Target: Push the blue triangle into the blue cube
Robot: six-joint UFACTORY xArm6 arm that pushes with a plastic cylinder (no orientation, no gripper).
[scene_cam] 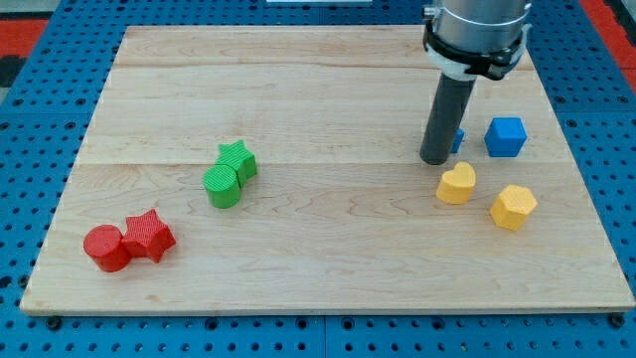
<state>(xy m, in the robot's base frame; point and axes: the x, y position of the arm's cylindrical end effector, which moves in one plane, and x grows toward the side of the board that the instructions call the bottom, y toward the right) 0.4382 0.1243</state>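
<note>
No writing can be read anywhere. At the right of the frame, my tip [434, 159] hides most of the blue triangle [458, 140], just left of the blue cube [505, 136] on the surface [328, 109]. The end effector has no jaws; it is only a rod.

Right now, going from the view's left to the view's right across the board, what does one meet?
Red cylinder → red star → green cylinder → green star → my tip, with the blue triangle mostly hidden behind the rod → yellow heart → blue cube → yellow hexagon.
</note>
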